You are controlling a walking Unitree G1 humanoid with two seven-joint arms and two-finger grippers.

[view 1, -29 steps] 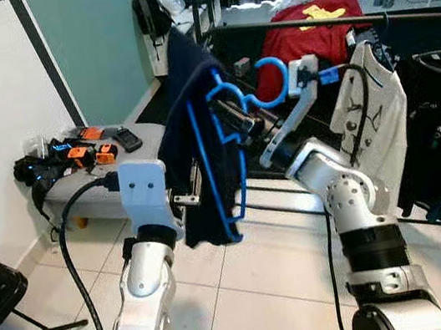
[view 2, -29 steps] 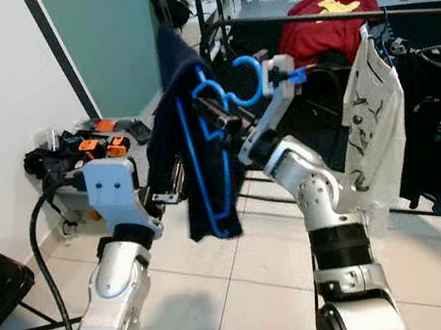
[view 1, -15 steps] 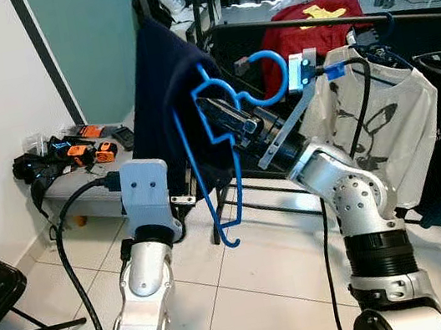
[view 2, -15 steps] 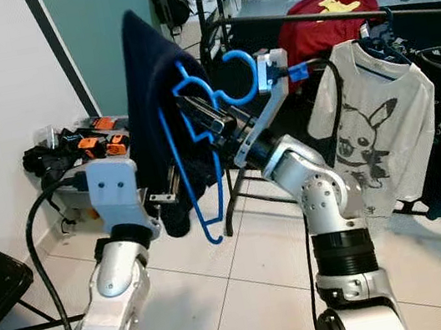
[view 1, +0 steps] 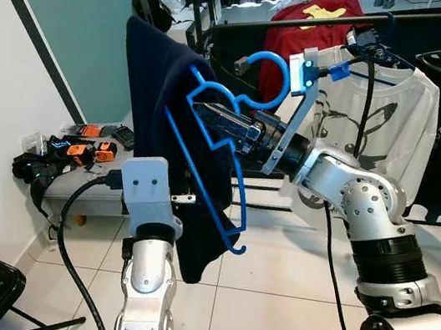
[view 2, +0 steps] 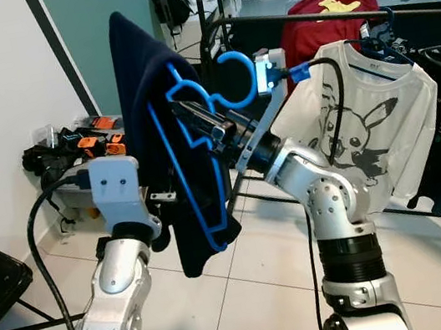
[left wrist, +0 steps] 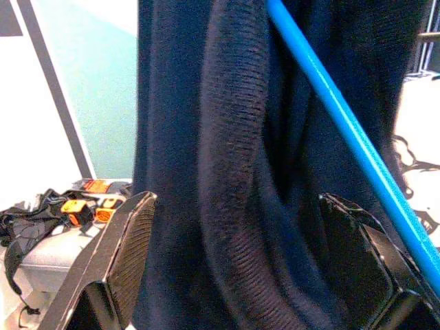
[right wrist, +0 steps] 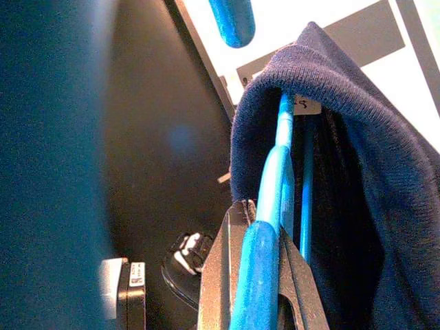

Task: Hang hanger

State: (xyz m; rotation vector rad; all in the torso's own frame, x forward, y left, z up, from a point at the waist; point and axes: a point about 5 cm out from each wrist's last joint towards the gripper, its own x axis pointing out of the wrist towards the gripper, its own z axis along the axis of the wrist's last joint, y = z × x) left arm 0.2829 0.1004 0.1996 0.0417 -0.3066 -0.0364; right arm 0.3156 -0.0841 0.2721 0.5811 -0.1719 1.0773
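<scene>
A: Which step is in hand?

B: The fitting of the garment onto the hanger, it is judged. On the left, the left end effector (left wrist: pixel 234 275) is seen released, its two fingers (left wrist: pixel 117 261) spread either side of the dark navy garment (view 1: pixel 170 139) without closing on it. The garment is only partly on the blue hanger (view 1: pixel 204 168), which is held up in mid-air between the two arms.

A: And what is the hanger held by?

B: By the right end effector (right wrist: pixel 258 275), which is clenched on the hanger's blue bar just below the neck. The hook (view 1: pixel 266 81) is left free above the grasp, pointing toward the clothes rail (view 1: pixel 307 23). Further right, a white printed T-shirt (view 2: pixel 366 124) is already hung on that rail.

A: What is called for next?

B: The left end effector must close on the garment and draw it over the hanger's free arm before the hanger is carried to a bare stretch of rail left of the T-shirt, with the hook's open side turned over the bar, then lowered before anything is let go. The garment's swing should be steadied.
</scene>
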